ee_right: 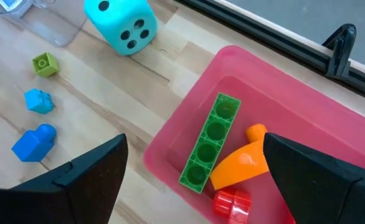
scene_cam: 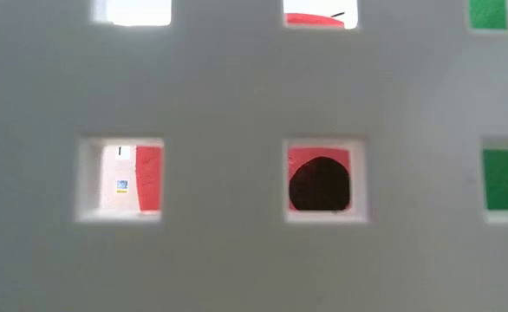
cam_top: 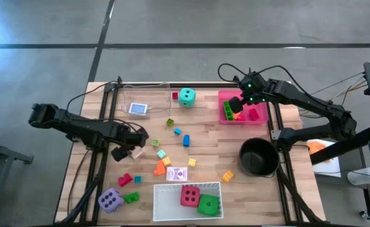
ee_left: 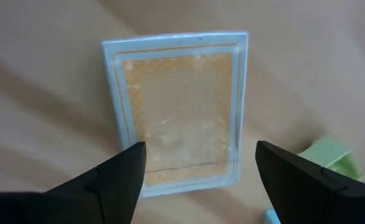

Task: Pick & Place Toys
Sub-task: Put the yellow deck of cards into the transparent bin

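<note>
A wooden table (cam_top: 248, 189) filled the middle of the overhead picture. At centre left, the left gripper (cam_top: 129, 151) hung with its fingers spread wide over a pale orange-backed playing card (ee_left: 179, 106) lying flat on the wood, not touching it. At upper right, the right gripper (cam_top: 238, 104) stood wide open and empty above a pink tray (ee_right: 307, 99), which held a green block (ee_right: 210, 143), an orange block (ee_right: 245, 162) and a red block (ee_right: 232, 202). A teal die (cam_top: 186, 96) sat at upper centre. A white tray (cam_top: 166, 202) at bottom centre held a red die (cam_top: 189, 195) and a green die (cam_top: 208, 204). A purple die (cam_top: 110, 200) sat at lower left.
</note>
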Tool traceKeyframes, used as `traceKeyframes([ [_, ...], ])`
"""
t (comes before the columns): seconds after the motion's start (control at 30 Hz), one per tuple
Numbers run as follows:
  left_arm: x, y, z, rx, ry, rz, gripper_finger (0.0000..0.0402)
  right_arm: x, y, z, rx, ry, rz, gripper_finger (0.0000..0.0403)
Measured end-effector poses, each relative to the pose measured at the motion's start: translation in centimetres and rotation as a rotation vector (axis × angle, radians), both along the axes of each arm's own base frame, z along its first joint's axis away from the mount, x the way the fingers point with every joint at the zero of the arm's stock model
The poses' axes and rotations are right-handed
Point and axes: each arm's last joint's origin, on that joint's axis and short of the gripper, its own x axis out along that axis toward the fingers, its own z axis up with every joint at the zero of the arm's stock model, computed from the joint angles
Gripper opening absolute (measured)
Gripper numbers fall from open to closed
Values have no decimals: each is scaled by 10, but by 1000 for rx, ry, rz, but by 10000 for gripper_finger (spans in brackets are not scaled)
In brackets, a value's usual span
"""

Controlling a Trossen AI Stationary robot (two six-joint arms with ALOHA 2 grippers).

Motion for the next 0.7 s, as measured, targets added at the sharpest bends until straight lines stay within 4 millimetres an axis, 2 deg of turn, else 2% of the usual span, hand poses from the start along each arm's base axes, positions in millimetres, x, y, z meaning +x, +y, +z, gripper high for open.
traceKeyframes([
  [0.33,10,-1,3,-5,-105,-19,305,0,0,0,2,-2,-2,366],
  [0.7,10,-2,5,-72,-111,-22,304,0,0,0,3,-2,-2,366],
])
